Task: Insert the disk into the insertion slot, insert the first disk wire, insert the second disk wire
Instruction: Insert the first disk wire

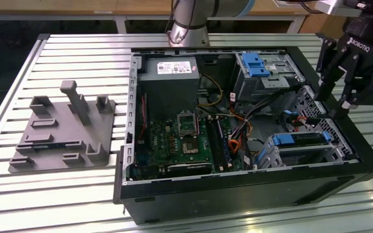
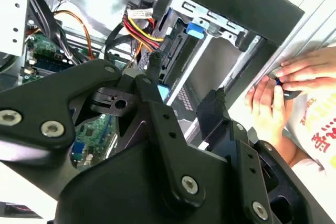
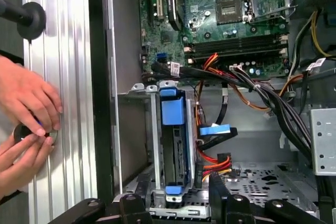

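Note:
The disk point(image 1: 301, 138), nearly black in its blue carrier, lies inside the insertion slot point(image 1: 274, 156), a small perforated cage at the case's corner nearest the exterior view's right. In the first wrist view the disk point(image 3: 173, 129) stands on edge between the slot's silver rails point(image 3: 154, 129). A black cable with a blue plug point(image 3: 214, 130) and red-orange wires point(image 3: 215, 162) lie beside it; whether either is plugged in I cannot tell. My gripper point(image 1: 330, 103) hovers above the slot, open and holding nothing. Its fingertips straddle the cage in both wrist views point(image 3: 178, 198) point(image 2: 185, 80).
The open computer case point(image 1: 238, 189) holds a motherboard point(image 1: 180, 141), a power supply point(image 1: 168, 73) and a taller cage with a blue latch point(image 1: 259, 65). A grey fixture plate point(image 1: 60, 136) lies on the slatted table. A person's hands point(image 3: 26, 119) point(image 2: 281, 95) hold something small just outside the case wall.

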Robot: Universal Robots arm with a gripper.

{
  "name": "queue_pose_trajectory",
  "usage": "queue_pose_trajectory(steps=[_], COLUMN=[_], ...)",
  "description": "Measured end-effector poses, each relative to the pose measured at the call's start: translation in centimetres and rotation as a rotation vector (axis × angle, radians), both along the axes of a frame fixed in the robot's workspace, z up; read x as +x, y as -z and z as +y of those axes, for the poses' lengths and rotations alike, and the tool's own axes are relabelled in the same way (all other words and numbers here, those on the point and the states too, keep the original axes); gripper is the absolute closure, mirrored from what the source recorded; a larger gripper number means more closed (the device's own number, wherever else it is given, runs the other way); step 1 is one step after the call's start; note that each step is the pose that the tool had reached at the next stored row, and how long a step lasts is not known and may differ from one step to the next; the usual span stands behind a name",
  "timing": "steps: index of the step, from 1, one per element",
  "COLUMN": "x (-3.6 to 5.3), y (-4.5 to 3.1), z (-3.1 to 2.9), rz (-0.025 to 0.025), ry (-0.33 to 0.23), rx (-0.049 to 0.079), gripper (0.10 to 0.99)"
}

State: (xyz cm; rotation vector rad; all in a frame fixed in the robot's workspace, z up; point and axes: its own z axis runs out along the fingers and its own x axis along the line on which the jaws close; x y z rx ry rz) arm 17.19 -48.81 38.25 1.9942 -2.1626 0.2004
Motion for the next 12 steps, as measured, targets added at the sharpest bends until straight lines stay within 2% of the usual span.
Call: queue_pose_trajectory(steps=[4,8,10,11,12], x=[0.05,0.05,0.12,0.24,0.37], y=[0.55,0.96,1.11,1.16,1.23], z=[0.02,0.02,0.02,0.03,0.04], rz=[0.0003,0.0005,0.0009,0.0013,0.0017], ry=[0.015,0.076,0.093,0.096,0.098], rx=[-0.004,-0.005,-0.009,-0.012,-0.015], gripper=[0.525,0.525,0.541,0.616,0.616])
